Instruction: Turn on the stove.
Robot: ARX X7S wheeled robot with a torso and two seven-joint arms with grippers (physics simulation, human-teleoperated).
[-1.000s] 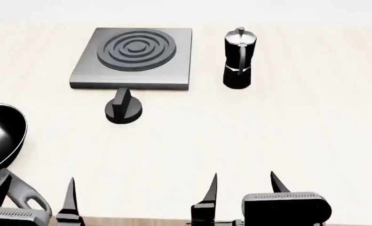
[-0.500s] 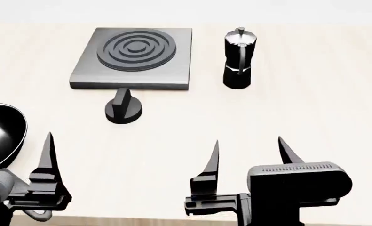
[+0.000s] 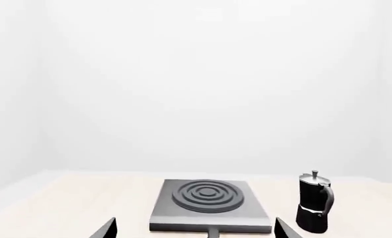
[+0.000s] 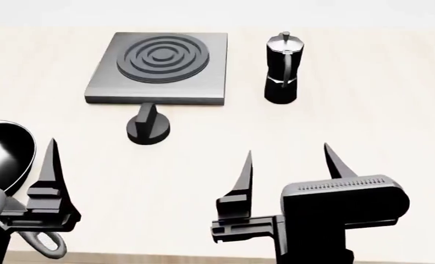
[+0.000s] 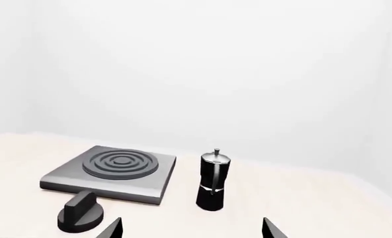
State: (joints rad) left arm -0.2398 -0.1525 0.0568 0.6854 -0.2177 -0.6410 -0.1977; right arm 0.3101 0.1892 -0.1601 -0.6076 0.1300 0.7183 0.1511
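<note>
The stove [image 4: 158, 66] is a flat dark-grey slab with a ring burner at the far left-centre of the table. Its black finned knob [image 4: 147, 127] stands just in front of it. My left gripper [image 3: 194, 224] is open and empty, well short of the knob. In the head view only one of its fingers [image 4: 52, 170] shows, beside the frying pan. My right gripper [image 4: 287, 165] is open and empty, nearer than the knob and to its right. The stove [image 5: 113, 171] and knob [image 5: 81, 212] also show in the right wrist view, ahead of that gripper [image 5: 192, 225].
A black moka pot [image 4: 282, 69] stands right of the stove. A black frying pan [image 4: 4, 157] lies at the left edge, its handle loop near my left gripper. The light table [image 4: 364, 110] runs wide to the right.
Both grippers have moved forward over the table toward the stove, mostly in the first half second. Both stay open. Stove, knob and pot have not moved.
</note>
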